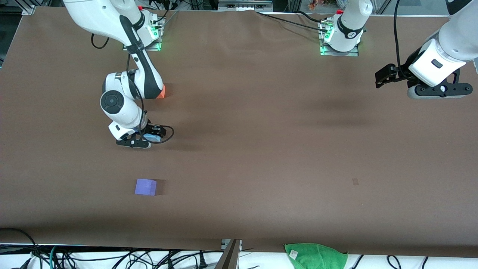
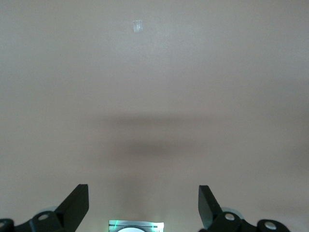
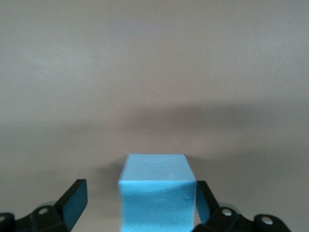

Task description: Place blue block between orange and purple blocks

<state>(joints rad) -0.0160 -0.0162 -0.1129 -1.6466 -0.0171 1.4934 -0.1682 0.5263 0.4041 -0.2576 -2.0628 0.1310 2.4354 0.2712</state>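
**A:** Where's your blue block (image 3: 157,195) right now?

**B:** It sits on the desk (image 1: 261,130) between the orange block (image 1: 161,92) and the purple block (image 1: 145,186), roughly on the line that joins them, toward the right arm's end of the desk. The orange one is farther from the front camera and half hidden by the arm; the purple one is nearer to it.

**A:** And how does it lie from your right gripper (image 1: 148,139)?

**B:** Straight between the jaws. In the right wrist view you can see the cube centred there, one face square to the camera. As a cube it has no long axis to worry you.

**A:** Are the jaws gripping it?

**B:** No, they stand apart. You can see a gap on one side; on the other side the finger is right beside the cube, perhaps just touching. I judge the block released, so your next move is most likely a straight lift clear, without dragging that close finger.

**A:** The left gripper (image 1: 396,76)?

**B:** It waits over the left arm's end of the desk, jaws wide, holding nothing.
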